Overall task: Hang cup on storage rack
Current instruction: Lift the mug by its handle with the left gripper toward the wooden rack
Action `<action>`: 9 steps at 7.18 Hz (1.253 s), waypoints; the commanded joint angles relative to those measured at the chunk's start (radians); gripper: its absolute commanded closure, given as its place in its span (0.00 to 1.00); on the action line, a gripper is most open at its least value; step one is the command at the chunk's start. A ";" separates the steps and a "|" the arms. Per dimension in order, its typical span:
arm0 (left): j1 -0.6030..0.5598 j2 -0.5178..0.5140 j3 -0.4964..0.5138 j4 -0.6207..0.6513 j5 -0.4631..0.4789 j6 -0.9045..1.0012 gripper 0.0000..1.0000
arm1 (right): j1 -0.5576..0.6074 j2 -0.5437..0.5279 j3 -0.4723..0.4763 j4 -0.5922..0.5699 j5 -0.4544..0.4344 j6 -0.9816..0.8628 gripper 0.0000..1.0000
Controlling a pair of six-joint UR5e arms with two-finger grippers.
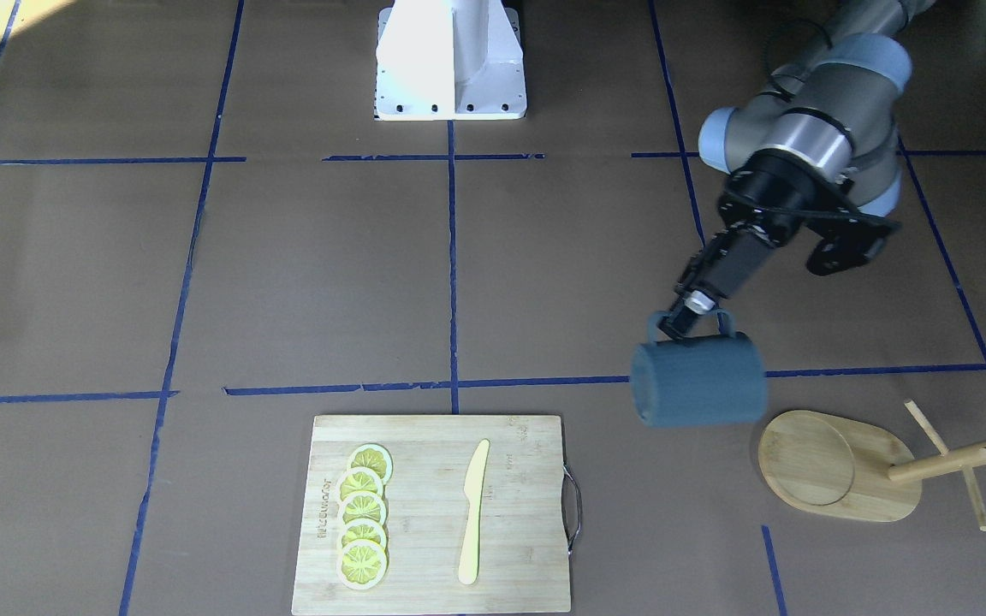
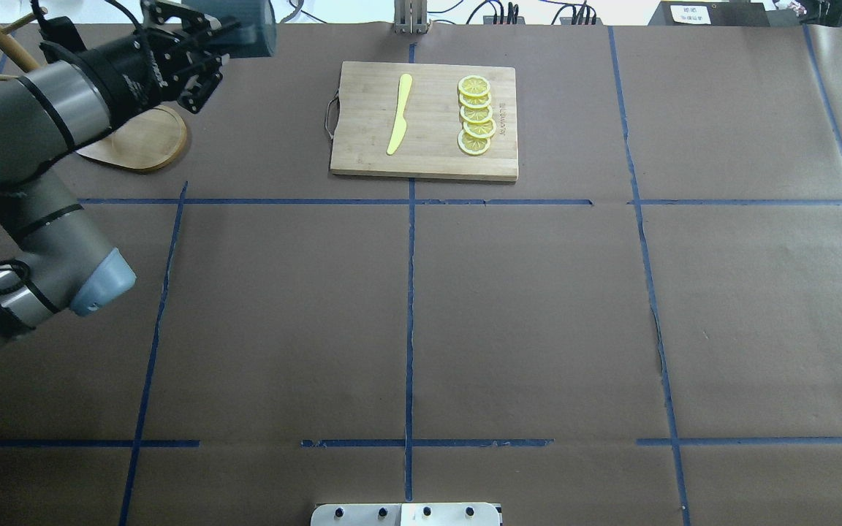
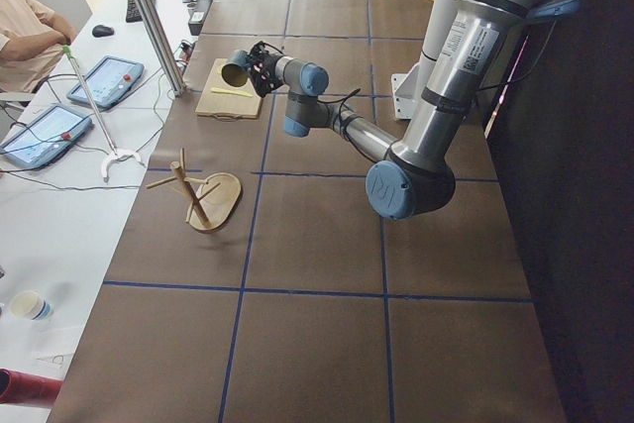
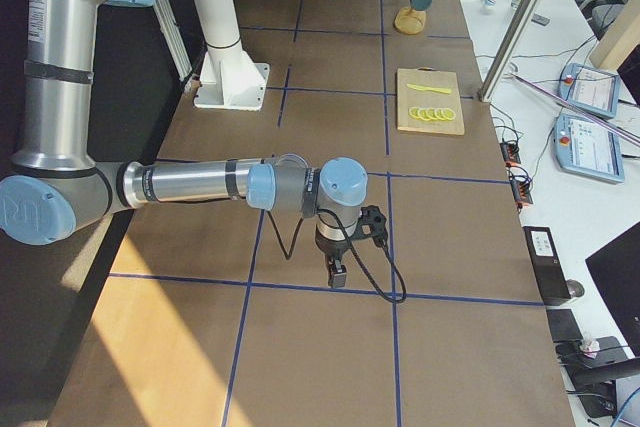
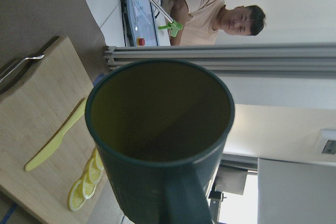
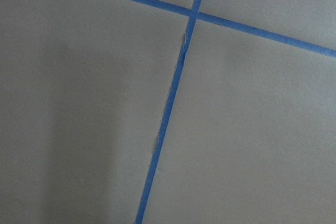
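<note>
One cup [image 1: 698, 381] is hanging clear of the surface [image 1: 305, 282], lying on its side with its handle turned sideways. The left gripper [image 1: 680, 326] is pinching that handle, its fingers pressed onto it from the side. In the front-facing view the cup is sitting at about 10 o'clock from the storage rack [image 1: 835, 466], just beside the rack's oval base but not touching it. The left wrist view is looking along the cup's side and into its open yellow mouth. At 9 o'clock from the rack, a cutting board [image 1: 437, 513] is carrying a yellow knife [image 1: 473, 512] and a row of lemon slices [image 1: 363, 529]. The right gripper [image 4: 337, 280] is pointing down over the bare surface, well apart from everything else, and I cannot tell whether it is spread or pressed together.
</note>
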 commanded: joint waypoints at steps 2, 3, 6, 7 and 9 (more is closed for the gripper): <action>-0.132 0.000 0.236 -0.307 0.000 -0.333 1.00 | 0.000 0.003 0.000 0.001 -0.002 -0.002 0.00; -0.169 0.000 0.309 -0.378 0.000 -0.381 1.00 | 0.000 0.003 0.002 0.001 -0.002 -0.002 0.00; -0.206 0.002 0.378 -0.440 0.000 -0.440 1.00 | 0.000 0.004 0.002 0.001 -0.002 -0.002 0.00; -0.206 0.000 0.454 -0.527 0.000 -0.440 1.00 | 0.000 0.004 0.003 0.001 -0.002 0.003 0.00; -0.204 0.002 0.526 -0.615 0.000 -0.463 1.00 | 0.000 0.004 0.008 0.001 -0.002 0.006 0.00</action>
